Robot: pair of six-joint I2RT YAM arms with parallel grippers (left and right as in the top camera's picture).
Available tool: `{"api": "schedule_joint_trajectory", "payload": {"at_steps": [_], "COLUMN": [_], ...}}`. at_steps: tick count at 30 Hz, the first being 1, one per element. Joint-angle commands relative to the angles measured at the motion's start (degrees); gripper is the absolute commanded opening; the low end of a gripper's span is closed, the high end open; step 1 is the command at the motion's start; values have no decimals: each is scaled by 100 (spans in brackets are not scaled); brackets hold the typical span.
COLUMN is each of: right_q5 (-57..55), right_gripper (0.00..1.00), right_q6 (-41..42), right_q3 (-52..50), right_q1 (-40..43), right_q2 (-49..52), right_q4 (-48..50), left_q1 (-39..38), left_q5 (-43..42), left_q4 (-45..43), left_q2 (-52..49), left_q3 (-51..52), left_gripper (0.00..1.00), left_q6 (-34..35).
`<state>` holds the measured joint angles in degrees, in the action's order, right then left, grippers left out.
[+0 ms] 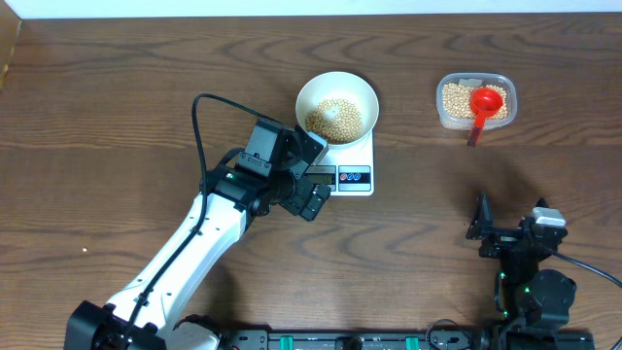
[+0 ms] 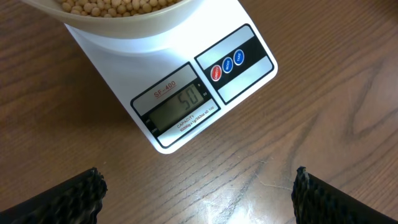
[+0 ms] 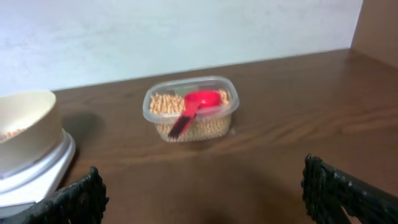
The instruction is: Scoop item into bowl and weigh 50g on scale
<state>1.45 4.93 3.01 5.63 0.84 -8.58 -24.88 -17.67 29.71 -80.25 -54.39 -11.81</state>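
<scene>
Released and empty, the left gripper (image 2: 199,196) is held low over the brown wooden worktop (image 1: 117,117), just in front of the small white rectangular digital scale (image 2: 186,53). This pose is judged to be chosen so that the wrist camera is aimed at the grey display (image 2: 180,107), on which the reading looks like 50. The round plain white bowl (image 1: 300,97) is set on the scale's platform, back from the display and the red and blue buttons (image 2: 227,64), so that neither is covered. The small round tan-yellow beans (image 1: 335,119) are heaped in the bottom of the bowl. More of them are seen in the clear rounded-rectangular plastic tub (image 1: 440,102), which is placed well apart to the right of the scale. The red plastic scoop (image 1: 483,102) is laid in the tub with its handle propped over the near rim, where it can be picked up without spilling. The right gripper (image 3: 202,193) is likewise spread wide with nothing in it, parked near the worktop's front edge and clear of the tub. From the reading, the weighing is judged to be done or nearly so.
</scene>
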Motion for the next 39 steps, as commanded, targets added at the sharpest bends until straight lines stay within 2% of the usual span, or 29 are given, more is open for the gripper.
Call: {"api": "schedule_joint_trajectory", "payload": {"at_steps": [1, 39], "right_q5": [81, 275], "right_gripper": [99, 99], "right_q6": [-72, 79], "right_q3": [-291, -271], "right_q1": [-48, -48], "right_q2": [-57, -55], "right_q4": [468, 463], "left_q1": [22, 22], "left_q5": [35, 35], "left_q4": [0, 0], "left_q2": [63, 63], "left_q3": [-9, -11], "left_gripper": [98, 98], "left_q6": [9, 9]}}
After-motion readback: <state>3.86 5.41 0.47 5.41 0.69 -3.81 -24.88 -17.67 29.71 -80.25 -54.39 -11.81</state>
